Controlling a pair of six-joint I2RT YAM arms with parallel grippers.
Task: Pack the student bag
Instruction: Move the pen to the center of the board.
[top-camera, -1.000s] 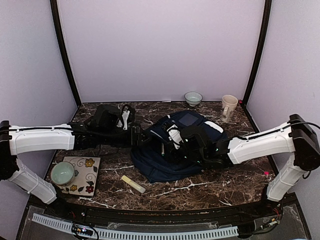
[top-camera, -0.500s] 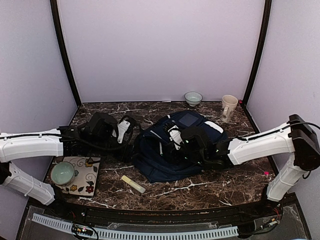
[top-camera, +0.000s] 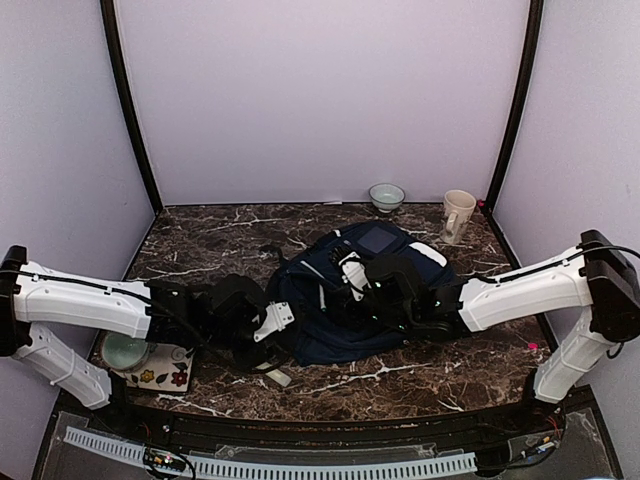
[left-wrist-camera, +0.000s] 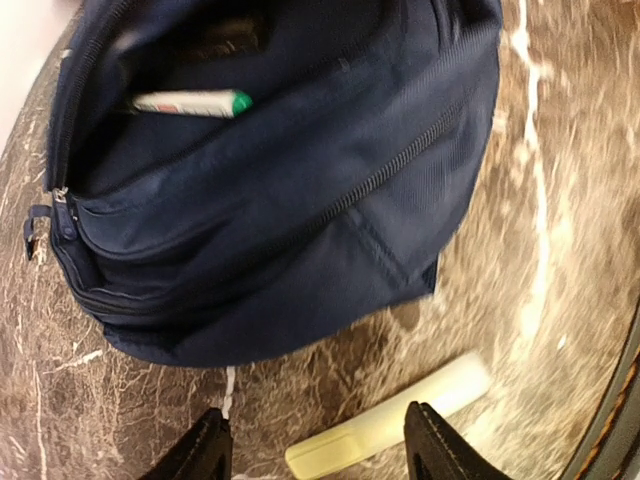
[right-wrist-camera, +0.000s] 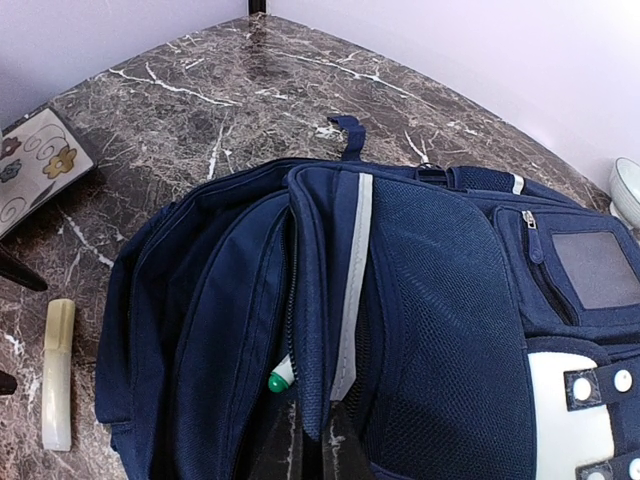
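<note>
The left gripper (left-wrist-camera: 318, 440) has swung to the near tabletop (top-camera: 200, 235) edge; its jaws stand open astride one pale yellow stick (left-wrist-camera: 400, 415). The right gripper (right-wrist-camera: 305, 445) has its jaws pinched shut on a flap of the one student bag (right-wrist-camera: 430, 260), which lies mid-tabletop and contains one green-capped marker (left-wrist-camera: 190, 102). There is one near-left bowl (top-camera: 125, 348), and beyond it one far bowl (top-camera: 386, 195) and one mug (top-camera: 458, 212).

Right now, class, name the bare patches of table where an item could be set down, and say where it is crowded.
Free: far-left marble between back wall, left arm and bag; near-right strip before the right arm. Crowded: near-left, with tile, bowl, stick and left gripper.
</note>
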